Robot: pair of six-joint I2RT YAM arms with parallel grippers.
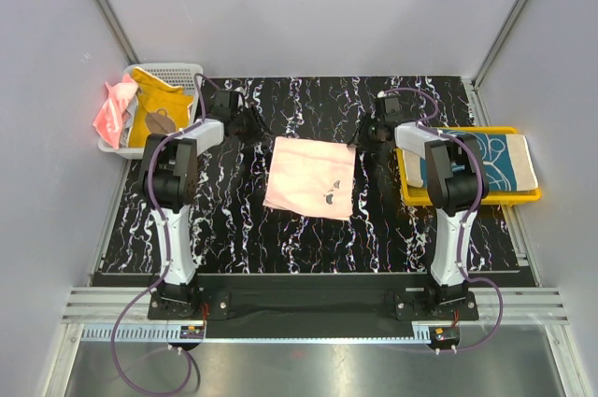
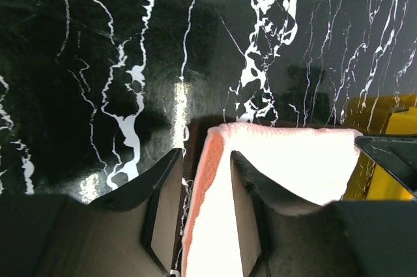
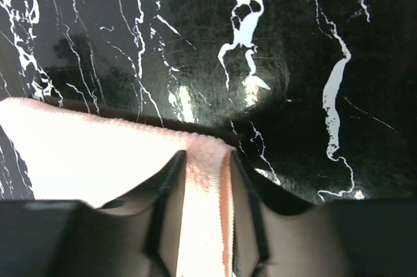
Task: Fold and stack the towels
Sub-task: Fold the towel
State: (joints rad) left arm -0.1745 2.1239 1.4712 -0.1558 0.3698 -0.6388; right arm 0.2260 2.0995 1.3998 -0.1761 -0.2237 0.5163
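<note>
Top external view first: the pale peach towel (image 1: 310, 177) lies flat on the black marble table (image 1: 234, 229), right between my two grippers. My left gripper (image 1: 250, 124) sits at its far left corner and my right gripper (image 1: 370, 132) at its far right corner.

Left wrist cam: jaws parted, and the towel's corner pokes up between my left fingers (image 2: 163, 218) with a dark gap on one side, so it's let go, not pinching.

Right wrist cam: same deal. The jaws stand apart and the towel's corner fills the gap between my right fingers (image 3: 244, 218), lying loose under them.

Off to the outer side of my left gripper there's the white mesh basket (image 1: 170, 70) holding a coral pink towel (image 1: 114, 113) and an orange-yellow towel (image 1: 157, 115). Just outside my right gripper, a teal-and-cream towel (image 1: 497, 160) rests in the yellow tray (image 1: 467, 199).
</note>
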